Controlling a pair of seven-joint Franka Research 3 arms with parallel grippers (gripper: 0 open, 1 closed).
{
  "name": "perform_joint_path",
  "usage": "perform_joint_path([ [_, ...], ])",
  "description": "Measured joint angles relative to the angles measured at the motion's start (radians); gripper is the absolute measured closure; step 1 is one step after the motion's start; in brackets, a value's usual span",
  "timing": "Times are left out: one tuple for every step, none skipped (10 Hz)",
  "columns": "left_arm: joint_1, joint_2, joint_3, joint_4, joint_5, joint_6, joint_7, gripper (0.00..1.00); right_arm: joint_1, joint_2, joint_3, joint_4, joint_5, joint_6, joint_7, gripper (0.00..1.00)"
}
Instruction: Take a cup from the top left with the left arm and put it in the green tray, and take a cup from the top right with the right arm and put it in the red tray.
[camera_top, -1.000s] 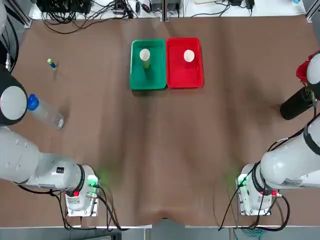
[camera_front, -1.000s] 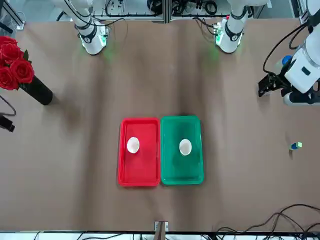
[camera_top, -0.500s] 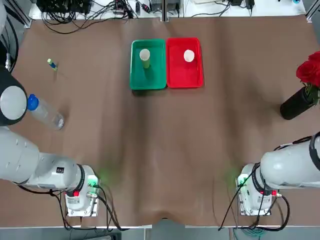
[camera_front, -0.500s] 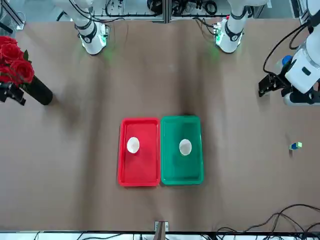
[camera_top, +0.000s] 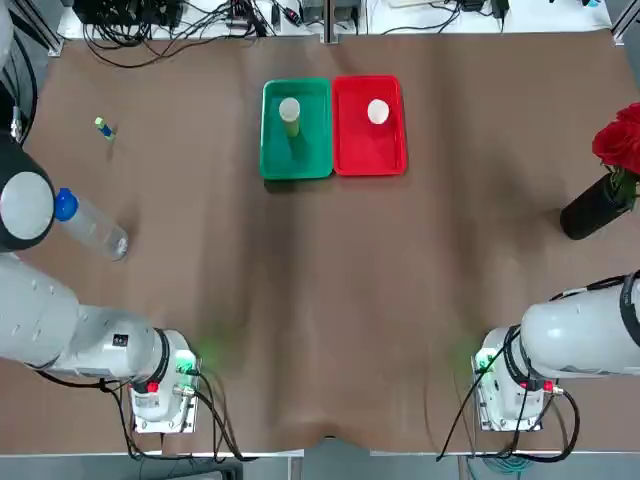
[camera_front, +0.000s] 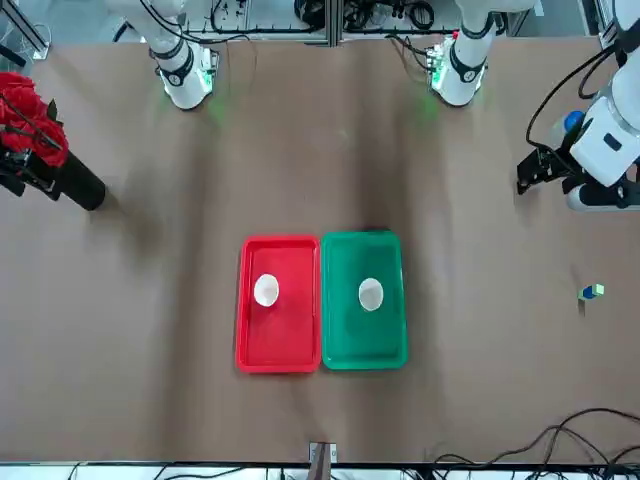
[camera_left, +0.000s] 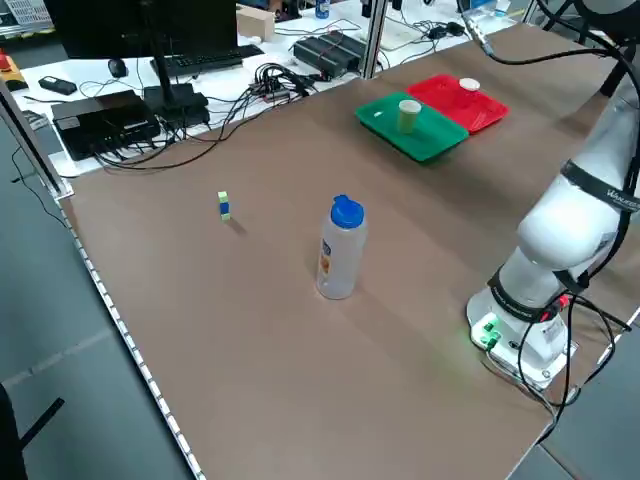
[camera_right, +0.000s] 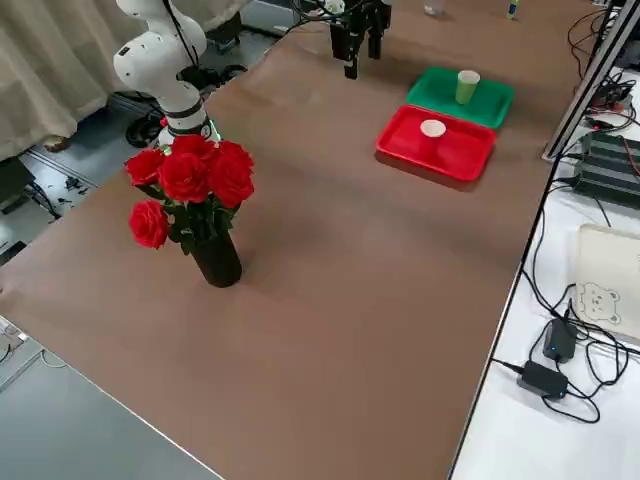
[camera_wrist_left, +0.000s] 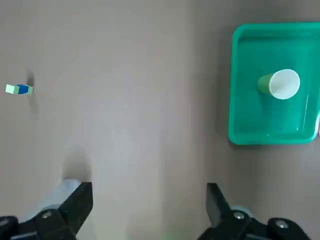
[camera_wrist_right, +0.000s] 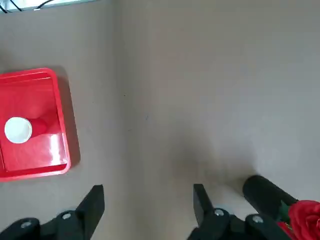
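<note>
Dark fingers of the left claw (camera_wrist_left: 149, 210) stand wide apart and empty at the bottom of the left wrist frame; the right claw (camera_wrist_right: 148, 210) is likewise spread and empty. In the top view, the yellow-green cup (camera_top: 290, 113) stands upright in the green tray (camera_top: 296, 160) at upper centre, with the red cup (camera_top: 378, 111) in the red tray (camera_top: 370, 155) touching its right side on the brown tabletop (camera_top: 330, 290).
</note>
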Motion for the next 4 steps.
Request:
perform_joint_path([
  [0.000, 0.000, 0.000, 0.001, 0.000, 0.000, 0.000, 0.00, 0.000, 0.000, 0.000, -0.002, 0.004, 0.002, 0.000, 0.19],
  [0.000, 0.000, 0.000, 0.001, 0.000, 0.000, 0.000, 0.00, -0.001, 0.000, 0.000, -0.002, 0.006, 0.002, 0.000, 0.19],
  [0.000, 0.000, 0.000, 0.001, 0.000, 0.000, 0.000, 0.00, -0.001, 0.000, -0.001, -0.003, 0.007, 0.002, 0.000, 0.19],
  [0.000, 0.000, 0.000, 0.001, 0.000, 0.000, 0.000, 0.00, -0.001, 0.000, -0.001, -0.005, 0.007, 0.001, 0.000, 0.19],
])
